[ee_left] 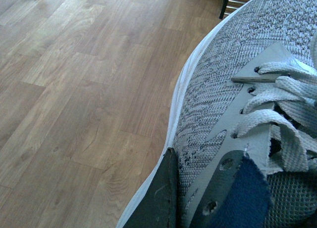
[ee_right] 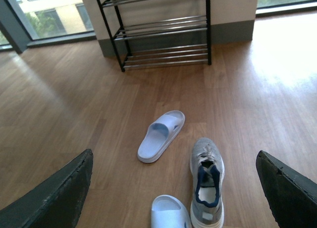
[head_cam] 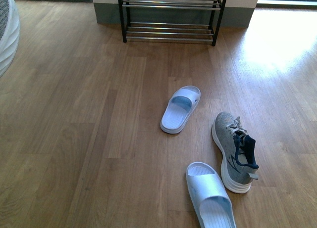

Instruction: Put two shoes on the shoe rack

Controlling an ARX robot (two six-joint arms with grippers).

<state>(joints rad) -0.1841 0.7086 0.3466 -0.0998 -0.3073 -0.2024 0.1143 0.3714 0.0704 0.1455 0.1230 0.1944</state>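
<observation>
One grey knit sneaker (ee_left: 233, 109) with a white sole fills the left wrist view. My left gripper (ee_left: 190, 198) is shut on it, one dark finger against the outer side by the sole and the other inside by the dark tongue. The second sneaker (head_cam: 234, 150) lies on the wood floor at the right, toe towards the shoe rack (head_cam: 171, 15) at the far wall. From the right wrist view, this sneaker (ee_right: 207, 183) lies below my open right gripper (ee_right: 174, 159), whose fingers (ee_right: 59, 193) are spread wide with nothing held. The rack (ee_right: 158, 30) shows bare rod shelves.
Two pale blue slippers lie on the floor: one (head_cam: 181, 109) between the sneaker and the rack, the other (head_cam: 210, 196) near the front beside the sneaker. A grey and white rounded shape (head_cam: 7, 30) cuts in at the left edge. Bright windows flank the rack.
</observation>
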